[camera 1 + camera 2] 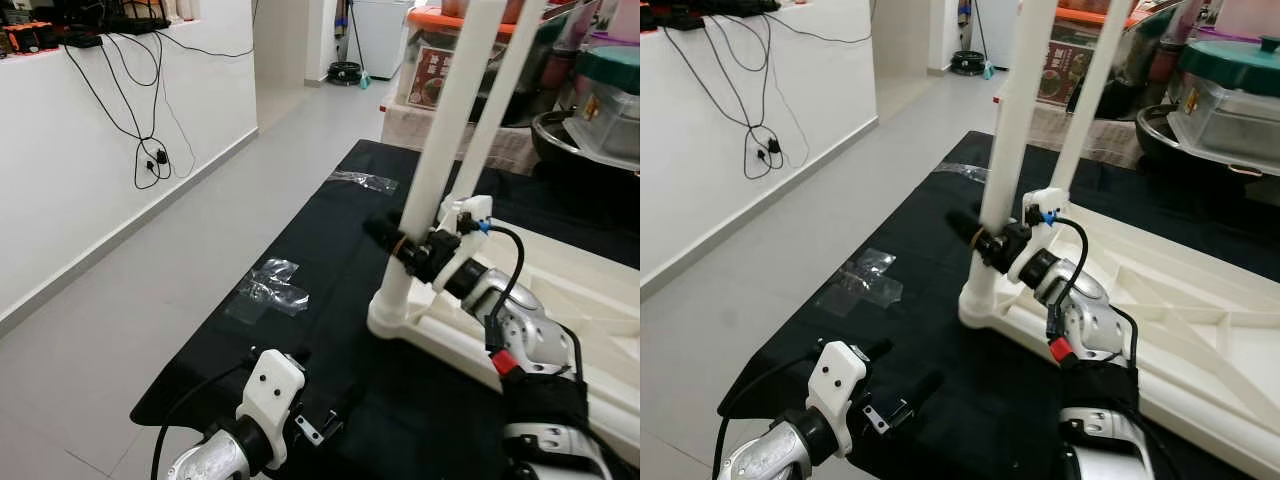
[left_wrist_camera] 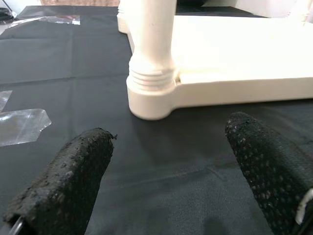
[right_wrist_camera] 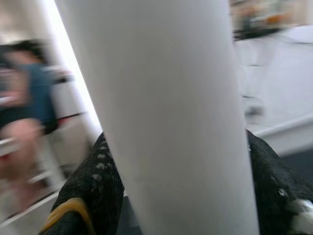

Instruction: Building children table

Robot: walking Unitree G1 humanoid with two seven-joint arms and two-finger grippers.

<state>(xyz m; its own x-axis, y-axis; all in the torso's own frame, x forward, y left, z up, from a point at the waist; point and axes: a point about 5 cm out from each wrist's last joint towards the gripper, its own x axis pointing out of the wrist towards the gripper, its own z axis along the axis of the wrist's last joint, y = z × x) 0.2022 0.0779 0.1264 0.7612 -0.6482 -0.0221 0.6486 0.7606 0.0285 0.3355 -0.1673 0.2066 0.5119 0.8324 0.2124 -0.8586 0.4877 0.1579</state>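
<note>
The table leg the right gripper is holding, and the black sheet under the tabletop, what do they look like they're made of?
The table leg, clamped in the right gripper, looks like moulded plastic: smooth off-white with a soft sheen and ribbed threads above its socket in the upturned tabletop, which looks the same. The black sheet looks like matte woven fabric, faintly creased, with clear tape stuck on it.
</note>
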